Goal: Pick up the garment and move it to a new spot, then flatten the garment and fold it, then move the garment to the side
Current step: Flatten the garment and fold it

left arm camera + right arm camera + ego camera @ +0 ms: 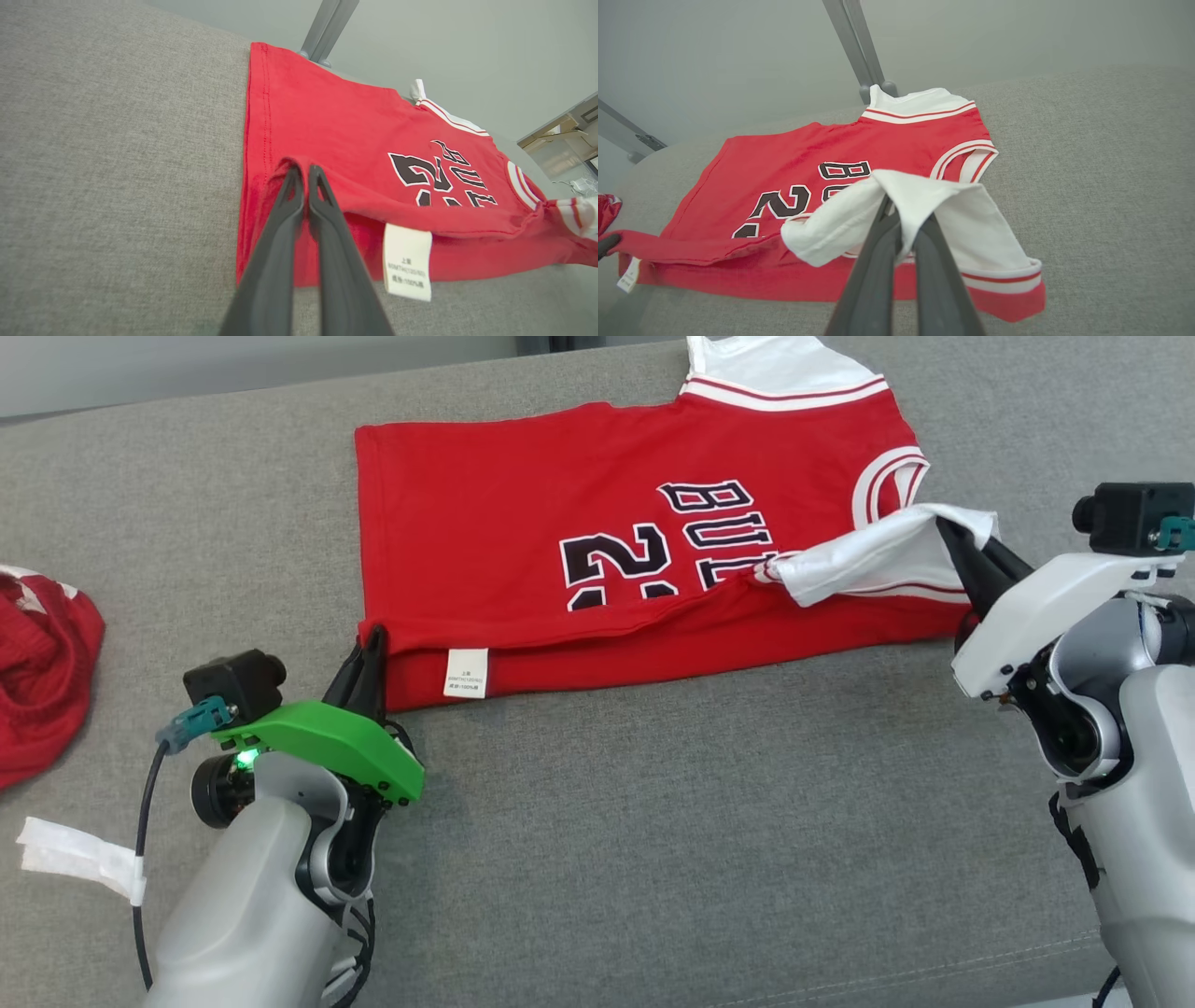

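The garment (579, 504) is a red jersey with black lettering and white trim, spread on the grey sofa, its near edge folded over. My left gripper (373, 644) is shut on the jersey's near left corner by the hem, and the left wrist view shows red cloth (280, 168) bunched around the gripper (303, 170). A white care label (406, 261) hangs beside it. My right gripper (948, 527) is shut on the white sleeve (878, 555) at the jersey's right end, lifted off the cushion. In the right wrist view the white sleeve (924, 196) drapes over the gripper (901, 212).
A second red garment (42, 663) lies crumpled at the sofa's left edge. A strip of white tape (79, 859) is wrapped on the left arm's cable. A metal post (854, 42) stands behind the sofa (700, 821).
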Tool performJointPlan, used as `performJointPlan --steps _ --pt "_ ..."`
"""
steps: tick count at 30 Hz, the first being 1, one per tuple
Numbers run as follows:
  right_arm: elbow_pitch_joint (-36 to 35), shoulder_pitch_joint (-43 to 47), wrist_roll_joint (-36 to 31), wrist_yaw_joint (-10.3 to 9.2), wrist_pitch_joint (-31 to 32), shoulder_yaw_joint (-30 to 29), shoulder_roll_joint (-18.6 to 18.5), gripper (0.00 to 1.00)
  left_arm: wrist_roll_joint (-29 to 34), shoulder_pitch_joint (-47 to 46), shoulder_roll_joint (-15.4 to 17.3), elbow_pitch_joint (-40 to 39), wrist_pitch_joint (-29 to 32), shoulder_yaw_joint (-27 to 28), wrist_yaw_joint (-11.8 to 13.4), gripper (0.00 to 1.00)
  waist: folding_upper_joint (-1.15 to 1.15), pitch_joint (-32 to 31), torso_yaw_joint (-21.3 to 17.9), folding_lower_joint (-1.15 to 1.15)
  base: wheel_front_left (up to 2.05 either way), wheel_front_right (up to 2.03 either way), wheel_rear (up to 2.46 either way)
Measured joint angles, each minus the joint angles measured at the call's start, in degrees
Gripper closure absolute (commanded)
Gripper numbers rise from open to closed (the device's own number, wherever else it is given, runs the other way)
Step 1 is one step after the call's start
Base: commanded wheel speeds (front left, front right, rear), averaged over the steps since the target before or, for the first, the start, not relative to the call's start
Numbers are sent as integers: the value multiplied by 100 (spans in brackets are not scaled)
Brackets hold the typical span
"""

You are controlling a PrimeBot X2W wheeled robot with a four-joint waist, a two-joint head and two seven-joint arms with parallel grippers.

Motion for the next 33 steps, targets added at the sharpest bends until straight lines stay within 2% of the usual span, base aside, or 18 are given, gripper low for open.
performJointPlan --steps 8,9,10,11,19,22,27,33 --pt "523 -467 -105 0 -377 174 87 100 49 -330 -81 430 -64 -48 -45 100 0 179 29 0 0 0 0" --pt "583 -510 -105 0 -400 196 90 100 52 -359 -92 472 -67 -55 -64 79 0 194 35 0 0 0 0" --pt "656 -556 -104 0 -426 232 99 38 52 -390 -111 521 -68 -64 -77 53 0 209 44 0 0 0 0" --pt "722 -597 -98 0 -497 247 121 0 55 -419 -133 568 -94 -76 -78 0 0 221 53 0 0 0 0" --pt "923 -905 -66 0 -1412 326 168 0 154 -505 -183 809 -297 -147 -26 0 0 199 98 0 0 0 0" --pt "987 -896 -81 0 -1527 399 109 0 234 -414 -152 816 -364 -180 30 0 0 151 98 0 0 0 0" --pt "1156 -599 -430 0 -1104 308 -152 0 369 -180 -80 782 -413 -283 142 0 0 64 96 0 0 0 0" --pt "1228 -149 -1302 0 -375 -346 -204 0 515 -145 -113 720 -357 -470 357 0 0 66 63 0 0 0 0"
